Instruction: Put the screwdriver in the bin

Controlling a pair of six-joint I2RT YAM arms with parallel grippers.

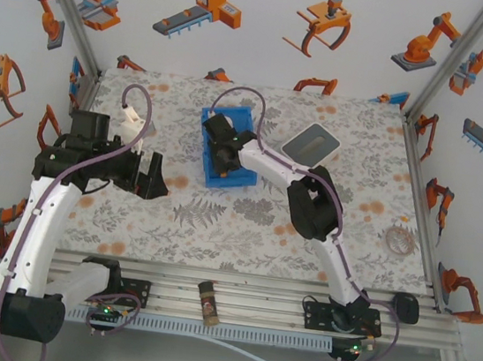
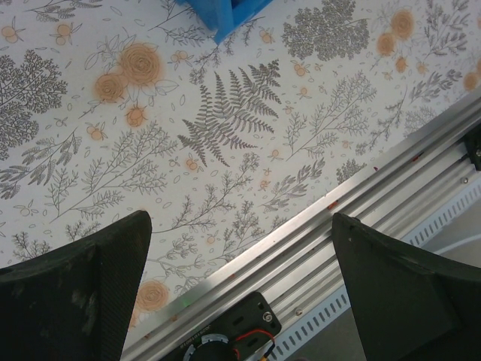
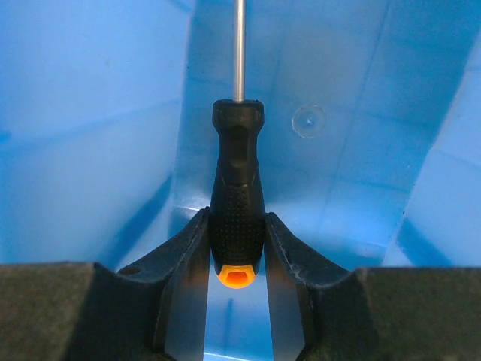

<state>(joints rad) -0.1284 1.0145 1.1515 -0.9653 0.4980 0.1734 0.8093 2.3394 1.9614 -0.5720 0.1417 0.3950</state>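
Note:
My right gripper [image 3: 237, 226] is down inside the blue bin [image 3: 90, 150] and shut on the screwdriver [image 3: 237, 192]. Its fingers press both sides of the black handle. The orange end points back at the camera and the metal shaft runs toward the bin's floor. From above, the right gripper [image 1: 222, 153] sits within the bin [image 1: 251, 118] at the table's back middle. My left gripper [image 1: 149, 177] hangs open and empty over the left of the table, well apart from the bin. In the left wrist view the left gripper [image 2: 240, 219] is above the table's front rail, with a bin corner [image 2: 233, 15] at the top.
A flat white device with a grey top [image 1: 311, 142] lies just right of the bin. A brown cylinder [image 1: 207, 302] rests on the front rail. A pale coiled ring [image 1: 399, 240] lies at the right edge, and a white connector [image 1: 130, 120] on the left arm's cable.

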